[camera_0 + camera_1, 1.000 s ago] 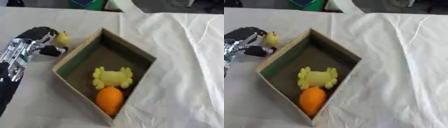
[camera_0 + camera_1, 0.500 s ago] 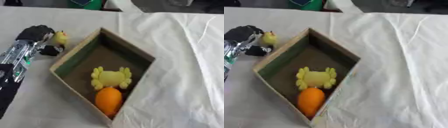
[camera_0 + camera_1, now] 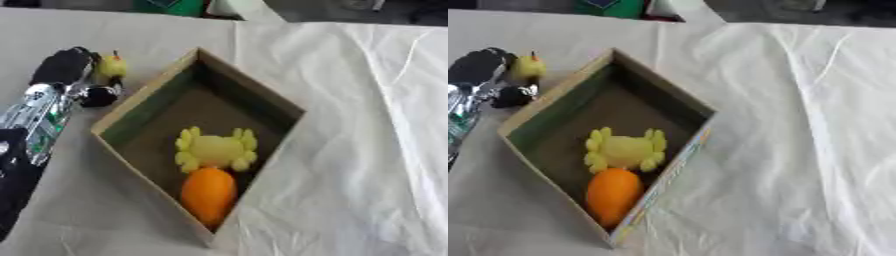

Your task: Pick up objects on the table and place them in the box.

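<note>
A small yellow toy with a red tip (image 3: 111,65) lies on the table just outside the box's upper left wall. My left hand (image 3: 63,66) is right beside it on its left, black back turned up, with the silver forearm running down to the lower left. Whether the hand holds the toy is hidden from here. The open cardboard box (image 3: 140,102) lies like a diamond in the middle. Inside it are a yellow crab-shaped toy (image 3: 215,149) and an orange (image 3: 208,192) near the front corner. My right hand shows in no view.
A creased white cloth (image 3: 367,130) covers the table to the right of the box. A green thing (image 3: 614,7) and a white thing (image 3: 668,7) stand at the far edge.
The whole picture has shifted a little, so the camera moved. My left hand has stayed beside the yellow toy, which keeps its place next to the box.
</note>
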Controlling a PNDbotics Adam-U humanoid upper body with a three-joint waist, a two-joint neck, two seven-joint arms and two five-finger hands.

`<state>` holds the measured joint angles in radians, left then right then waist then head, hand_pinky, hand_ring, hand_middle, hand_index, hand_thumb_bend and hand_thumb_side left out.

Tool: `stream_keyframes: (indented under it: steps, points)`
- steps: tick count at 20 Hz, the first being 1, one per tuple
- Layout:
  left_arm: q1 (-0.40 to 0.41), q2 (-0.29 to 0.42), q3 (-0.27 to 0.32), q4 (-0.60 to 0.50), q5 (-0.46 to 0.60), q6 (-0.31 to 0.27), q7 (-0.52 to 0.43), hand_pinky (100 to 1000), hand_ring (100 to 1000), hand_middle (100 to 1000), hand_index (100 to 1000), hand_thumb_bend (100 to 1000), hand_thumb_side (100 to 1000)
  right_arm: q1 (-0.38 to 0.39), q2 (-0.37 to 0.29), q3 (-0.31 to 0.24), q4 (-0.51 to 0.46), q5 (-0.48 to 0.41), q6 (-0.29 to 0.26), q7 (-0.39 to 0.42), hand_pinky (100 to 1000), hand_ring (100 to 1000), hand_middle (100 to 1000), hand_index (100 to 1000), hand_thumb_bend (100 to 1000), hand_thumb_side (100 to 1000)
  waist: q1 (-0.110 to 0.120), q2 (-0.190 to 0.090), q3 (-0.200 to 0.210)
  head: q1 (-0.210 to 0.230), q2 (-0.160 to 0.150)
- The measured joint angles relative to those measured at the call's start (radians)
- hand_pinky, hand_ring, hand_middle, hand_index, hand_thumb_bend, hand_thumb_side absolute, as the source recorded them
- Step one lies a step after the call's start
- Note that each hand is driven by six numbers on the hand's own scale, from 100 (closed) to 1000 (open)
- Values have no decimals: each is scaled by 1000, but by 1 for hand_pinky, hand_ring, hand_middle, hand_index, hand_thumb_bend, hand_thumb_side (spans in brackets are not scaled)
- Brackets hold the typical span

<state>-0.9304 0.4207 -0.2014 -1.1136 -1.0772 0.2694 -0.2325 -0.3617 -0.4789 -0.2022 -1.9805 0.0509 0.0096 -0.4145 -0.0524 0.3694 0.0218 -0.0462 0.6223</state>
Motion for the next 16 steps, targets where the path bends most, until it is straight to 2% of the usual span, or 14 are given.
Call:
stream_keyframes:
  steps: [5, 9, 16]
  points:
    - [-5, -1, 8, -2, 95, 3, -37, 378, 613, 552, 666, 100, 445, 2, 0, 0, 0, 0, 6, -3, 712, 534, 455, 702, 100, 435, 1, 0, 5, -1, 1]
    - [-9, 1, 14, -25, 186, 23, -91, 341, 584, 520, 634, 100, 252, 7, 0, -1, 0, 0, 12, -4, 713, 534, 455, 703, 100, 437, 1, -3, 8, -1, 2]
    - [-8, 2, 13, -84, 219, 77, -65, 261, 523, 470, 578, 100, 260, 10, 0, -1, 0, 0, 14, -4, 713, 535, 456, 703, 100, 441, 1, -7, 11, -5, 3]
